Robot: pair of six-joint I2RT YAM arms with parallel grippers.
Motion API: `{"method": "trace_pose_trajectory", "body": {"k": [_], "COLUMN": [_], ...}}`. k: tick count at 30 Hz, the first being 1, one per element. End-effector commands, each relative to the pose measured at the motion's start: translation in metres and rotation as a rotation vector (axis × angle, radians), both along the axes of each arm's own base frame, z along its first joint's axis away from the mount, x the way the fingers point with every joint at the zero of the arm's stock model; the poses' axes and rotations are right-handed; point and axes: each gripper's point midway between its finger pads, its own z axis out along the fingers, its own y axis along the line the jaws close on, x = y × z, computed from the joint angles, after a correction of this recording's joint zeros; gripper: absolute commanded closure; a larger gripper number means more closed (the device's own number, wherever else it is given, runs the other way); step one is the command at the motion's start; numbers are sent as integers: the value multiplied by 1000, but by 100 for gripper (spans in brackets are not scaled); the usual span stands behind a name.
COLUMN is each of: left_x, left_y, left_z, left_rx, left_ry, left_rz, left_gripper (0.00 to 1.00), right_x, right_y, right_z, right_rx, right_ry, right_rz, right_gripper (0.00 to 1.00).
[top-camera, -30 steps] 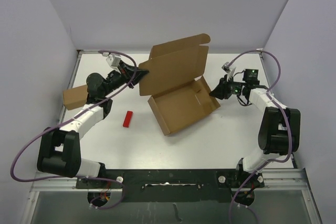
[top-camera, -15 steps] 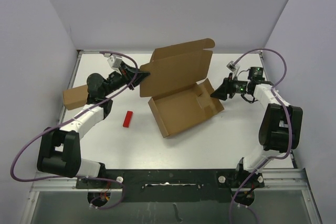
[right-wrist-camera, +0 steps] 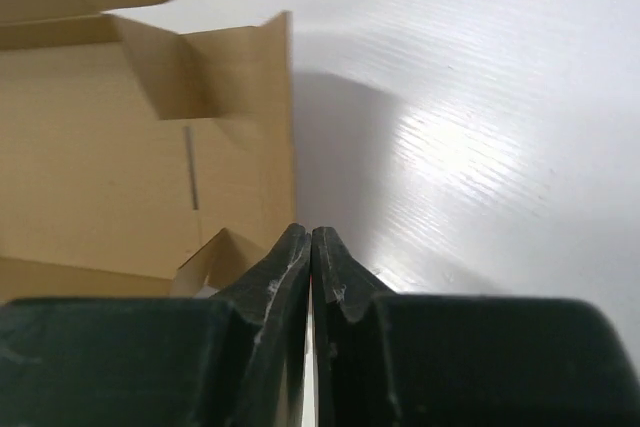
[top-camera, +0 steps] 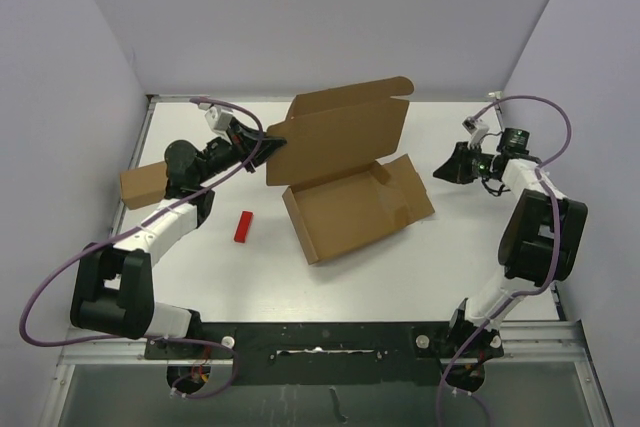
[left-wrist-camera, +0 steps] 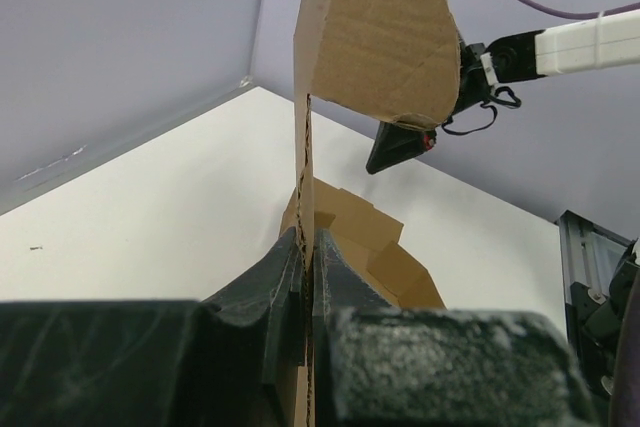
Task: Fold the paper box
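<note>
The paper box (top-camera: 350, 202) is a large brown cardboard mailer lying open in the middle of the table, its lid (top-camera: 338, 137) raised at the back. My left gripper (top-camera: 272, 139) is shut on the lid's left edge. In the left wrist view the cardboard (left-wrist-camera: 308, 197) stands edge-on between the closed fingers (left-wrist-camera: 285, 277). My right gripper (top-camera: 441, 169) is shut and empty, off to the right of the box's right side flap (top-camera: 412, 190) and apart from it. The right wrist view shows the closed fingers (right-wrist-camera: 287, 267) with the box interior (right-wrist-camera: 100, 167) ahead on the left.
A smaller brown cardboard box (top-camera: 142, 183) lies at the left edge under my left arm. A small red block (top-camera: 243, 226) lies on the table left of the paper box. White walls enclose the table on three sides.
My right gripper has pulled back to the right, away from the box. The box's right side flap has dropped outward and lies lower. The lid has shifted slightly right.
</note>
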Motion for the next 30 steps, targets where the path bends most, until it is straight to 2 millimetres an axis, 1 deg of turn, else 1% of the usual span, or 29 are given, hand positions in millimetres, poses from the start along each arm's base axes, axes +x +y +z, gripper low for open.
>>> {"method": "trace_pose_trajectory", "body": {"k": [1,3,6,8,11,13,15,18,21,22,26,30], "left_x": [-24,-26,-30,-32,-35,-36,-36,-34,-31,-30,-28,-27], "left_y": [3,2,2,2,1,2,2,2,3,3,3,3], "left_z": [44,46,48,50,54,55,56,54,52,51,49,49], "left_rx": [-28,-29,-34,-38,-43,-44,-44,-41,-37,-35,-29,-27], "left_ry": [-183,-197,-212,-224,-243,-248,-254,-247,-237,-235,-233,-231], "left_rz": [-28,-36,-49,-55,-62,-61,-58,-51,-40,-38,-31,-27], "left_gripper": [100,100,100,100,100,100,100,100,100,100,100,100], "right_x": [21,24,30,32,30,27,20,7,-8,-11,-23,-35], "right_y": [-17,-15,-7,5,25,37,50,67,81,83,89,99], "right_z": [-30,-43,-57,-62,-64,-60,-51,-39,-24,-16,1,3], "right_rx": [-65,-64,-58,-44,-9,33,96,158,177,178,176,158], "right_ry": [92,123,154,163,154,142,125,92,60,42,0,7], "right_rz": [-92,-83,-53,-11,68,119,170,254,326,339,365,408], "right_gripper": [98,99,99,100,100,100,99,98,96,95,86,79]}}
